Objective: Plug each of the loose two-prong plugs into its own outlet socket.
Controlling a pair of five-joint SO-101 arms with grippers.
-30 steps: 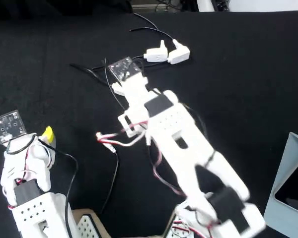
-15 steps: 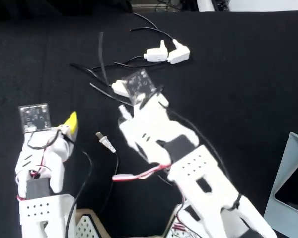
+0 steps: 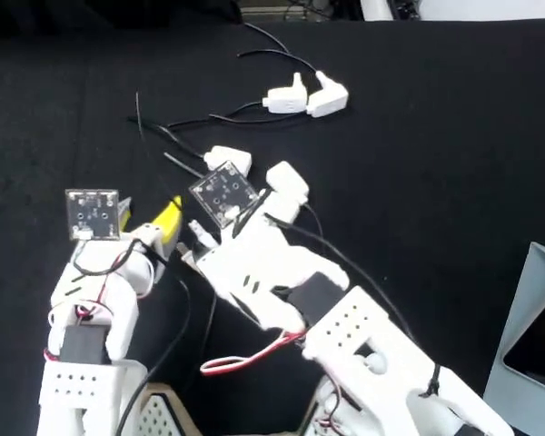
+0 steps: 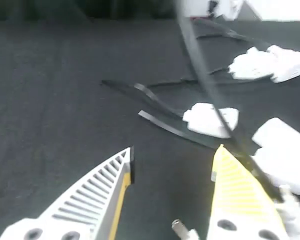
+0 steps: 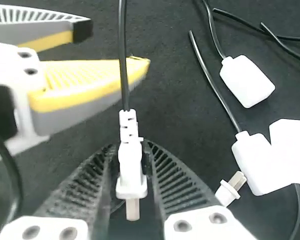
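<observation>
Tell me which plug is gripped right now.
The slim white plug on the black cord, pinched between the right gripper's dark fingers. The blockier white pieces lie on the table, in neither gripper.

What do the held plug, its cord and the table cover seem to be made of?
The plug looks like moulded white plastic, matte, with a ridged collar. The cord is black and smooth, probably rubbery insulation. The table cover is black, dull, faintly fuzzy: probably cloth.
</observation>
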